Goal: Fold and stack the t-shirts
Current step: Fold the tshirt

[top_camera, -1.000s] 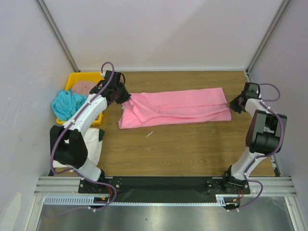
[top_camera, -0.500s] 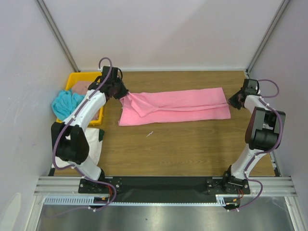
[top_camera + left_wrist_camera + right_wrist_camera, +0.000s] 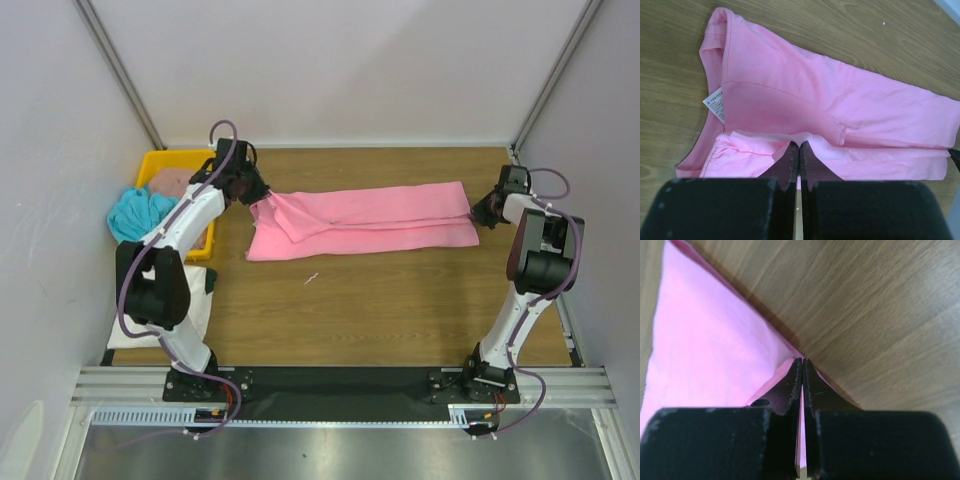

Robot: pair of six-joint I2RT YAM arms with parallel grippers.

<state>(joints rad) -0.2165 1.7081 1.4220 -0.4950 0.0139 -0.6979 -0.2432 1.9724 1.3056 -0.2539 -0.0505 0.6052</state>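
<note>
The bright pink t-shirt (image 3: 370, 222) lies stretched in a long band across the far half of the table. My left gripper (image 3: 256, 195) is shut on its left end; in the left wrist view its jaws (image 3: 800, 146) pinch a fold of pink cloth (image 3: 805, 100), with a white label showing (image 3: 716, 104). My right gripper (image 3: 481, 216) is shut on the shirt's right end; the right wrist view shows pink cloth (image 3: 710, 345) between the closed tips (image 3: 801, 361). The turquoise shirt (image 3: 135, 213) and the dusty brown-pink shirt (image 3: 176, 180) lie in the tray. The cream-white shirt (image 3: 195, 300) lies under my left arm.
The yellow tray (image 3: 165, 161) stands at the far left against the wall. A small white scrap (image 3: 311, 278) lies on the wood in front of the pink shirt. Grey walls close in the left, back and right sides.
Both grippers have moved only slightly, and the pink shirt looks about the same. The left gripper's end has shifted slightly toward the far edge.
</note>
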